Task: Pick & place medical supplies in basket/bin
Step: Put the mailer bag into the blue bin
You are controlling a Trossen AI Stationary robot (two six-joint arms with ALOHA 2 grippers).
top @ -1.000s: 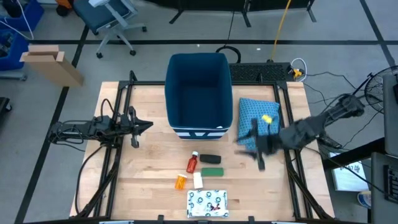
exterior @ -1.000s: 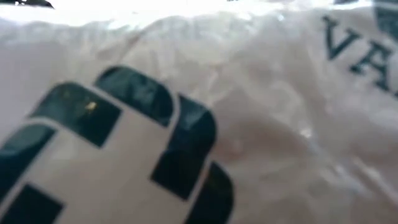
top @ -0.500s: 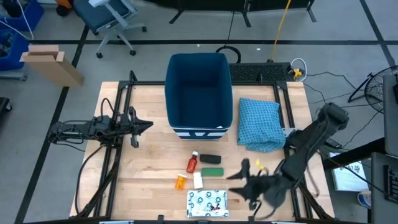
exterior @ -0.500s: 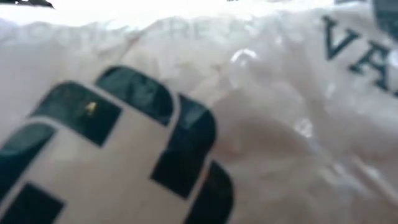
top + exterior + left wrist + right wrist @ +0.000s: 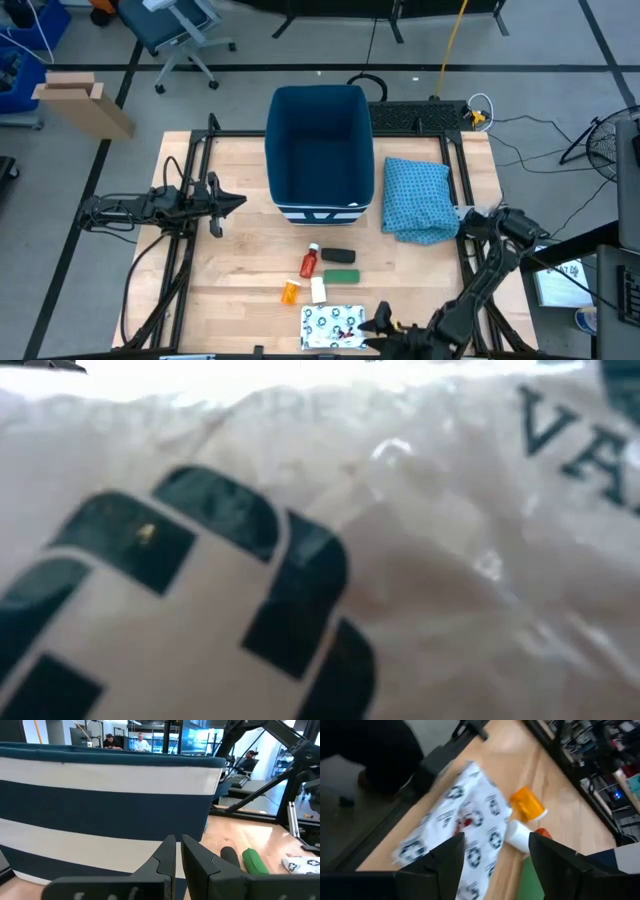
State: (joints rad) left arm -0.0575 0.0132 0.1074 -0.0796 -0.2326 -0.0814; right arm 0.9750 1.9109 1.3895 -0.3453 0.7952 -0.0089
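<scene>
1. Since a second ago, the right tool (image 5: 385, 322) has swung from over the blue patterned cloth (image 5: 417, 198) down to the near edge of the surface (image 5: 240, 250), and now hovers well above the surface, just beside the flat white packet (image 5: 333, 325).
2. Its fingers are about half open; the right wrist view shows the packet (image 5: 457, 835) in the gap ahead of them, not gripped.
3. Nothing among the supplies has shifted. The red bottle (image 5: 310, 260), black oblong (image 5: 338, 255), green oblong (image 5: 340, 275), orange pill bottle (image 5: 290, 291) and white tube (image 5: 318, 290) lie in a loose cluster on the wood, between the packet and the bin.
4. The dark-blue bin (image 5: 320, 150) stands at the far middle of the surface, with none of the supplies inside.
5. The left tool (image 5: 232, 201) waits at the left side, near the bin's striped wall (image 5: 100, 805), its fingers pressed nearly together on nothing.
6. The low view is blocked by white crinkled material with dark print (image 5: 250, 580) right against the lens.
</scene>
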